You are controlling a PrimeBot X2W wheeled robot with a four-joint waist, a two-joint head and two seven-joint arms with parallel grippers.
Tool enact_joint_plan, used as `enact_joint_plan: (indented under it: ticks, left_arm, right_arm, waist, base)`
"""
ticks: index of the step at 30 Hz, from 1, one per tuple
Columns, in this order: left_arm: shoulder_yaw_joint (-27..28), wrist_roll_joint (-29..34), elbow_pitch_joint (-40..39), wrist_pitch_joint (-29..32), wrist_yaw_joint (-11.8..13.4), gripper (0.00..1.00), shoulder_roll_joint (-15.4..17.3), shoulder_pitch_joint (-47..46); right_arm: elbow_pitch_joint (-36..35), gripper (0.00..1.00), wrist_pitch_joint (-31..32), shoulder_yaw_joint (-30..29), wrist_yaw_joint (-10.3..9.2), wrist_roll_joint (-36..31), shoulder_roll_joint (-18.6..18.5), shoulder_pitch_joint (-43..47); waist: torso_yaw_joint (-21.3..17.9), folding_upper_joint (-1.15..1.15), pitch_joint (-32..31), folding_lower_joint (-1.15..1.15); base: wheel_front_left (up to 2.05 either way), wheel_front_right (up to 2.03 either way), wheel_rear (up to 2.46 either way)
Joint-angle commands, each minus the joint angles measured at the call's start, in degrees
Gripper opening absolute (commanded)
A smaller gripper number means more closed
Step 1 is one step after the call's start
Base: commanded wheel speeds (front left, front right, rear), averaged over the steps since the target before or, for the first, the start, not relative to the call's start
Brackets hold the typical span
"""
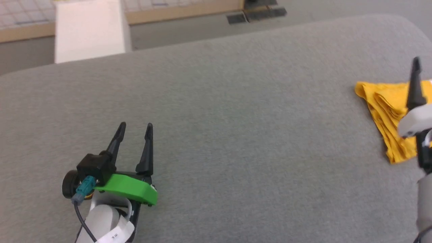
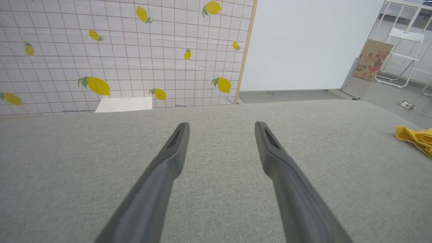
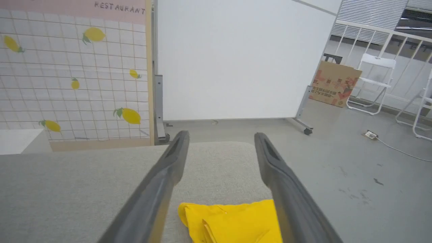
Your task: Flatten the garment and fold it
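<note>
1. Hovering my right gripper [image 3: 221, 135] over the garment [image 3: 233, 222], fingers spread wide and holding nothing; the yellow cloth lies under and between them
2. Left gripper [image 1: 135, 125] is spread wide too and empty, well apart from the shirt
3. The garment sits as a compact layered bundle near the right end of the grey padded surface [image 1: 236, 118], so I reckon the fold is about done
4. Next move, I'd guess: lift the right arm straight off without snagging a layer
5. The surface is otherwise bare grey fabric
6. Further back: lemon-print tile wall [image 2: 118, 50], white panel [image 2: 303, 44], cardboard box [image 3: 334, 84], white folding chair [image 3: 371, 81]
</note>
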Motion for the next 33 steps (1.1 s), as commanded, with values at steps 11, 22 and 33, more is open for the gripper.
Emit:
enact_joint_plan:
  ticks: [11, 22, 33]
  left_arm:
    - [2.04, -0.51, 1.15, -0.47, 0.53, 1.00, -2.59, 2.89]
    - [2.20, -0.04, 1.55, -0.47, -0.05, 1.00, -3.70, 5.08]
    - [2.88, -0.21, 1.49, -0.48, -0.03, 1.00, -4.16, 8.35]
  right_arm:
    - [-18.44, 1.00, 0.34, 9.45, -0.10, 8.28, 3.92, 19.41]
    - [-21.85, 1.00, -0.34, 10.99, -0.10, 6.67, 6.54, 29.69]
    - [-22.68, 1.00, -0.20, 11.45, -0.10, 7.31, 7.63, 33.61]
  waist:
    - [10.75, 0.00, -8.63, 0.00]
    - [13.95, 0.00, -9.86, 0.00]
    - [13.96, 0.00, -11.25, 0.00]
  base:
    - [0.00, 0.00, 0.00]
    - [0.00, 0.00, 0.00]
    - [0.00, 0.00, 0.00]
